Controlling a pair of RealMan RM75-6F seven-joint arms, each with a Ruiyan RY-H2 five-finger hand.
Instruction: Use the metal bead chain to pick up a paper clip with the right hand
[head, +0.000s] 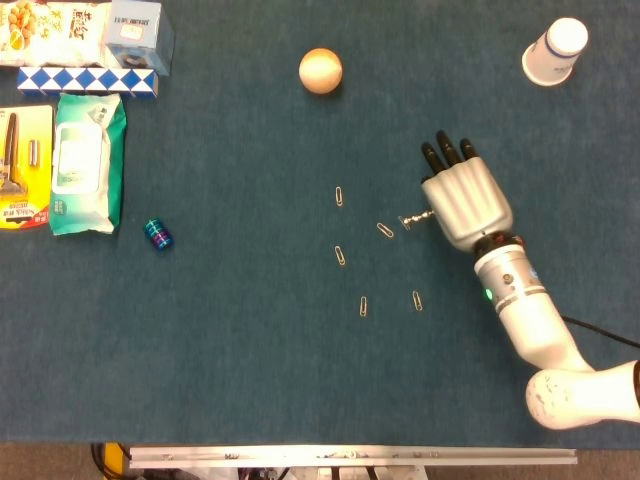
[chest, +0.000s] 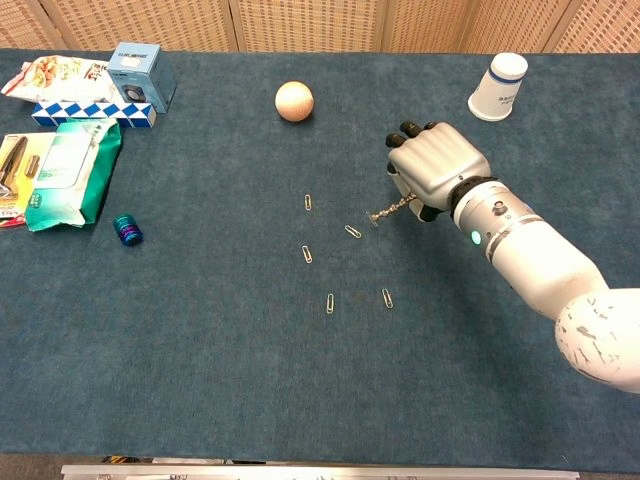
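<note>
My right hand (head: 463, 200) (chest: 435, 172) holds a short metal bead chain (head: 414, 217) (chest: 388, 210) that sticks out to its left, its tip just right of a paper clip (head: 385, 230) (chest: 353, 231). I cannot tell whether the tip touches that clip. Several more paper clips lie on the blue cloth: one further back (head: 340, 196) (chest: 309, 202), one to the left (head: 341, 255) (chest: 307, 254), and two nearer the front (head: 363, 306) (head: 417, 300). My left hand shows in neither view.
A wooden ball (head: 320, 71) lies at the back, an upside-down white paper cup (head: 553, 50) at the back right. A small blue can (head: 158, 233), a wet-wipes pack (head: 87, 162) and boxed goods (head: 85, 80) sit at the left.
</note>
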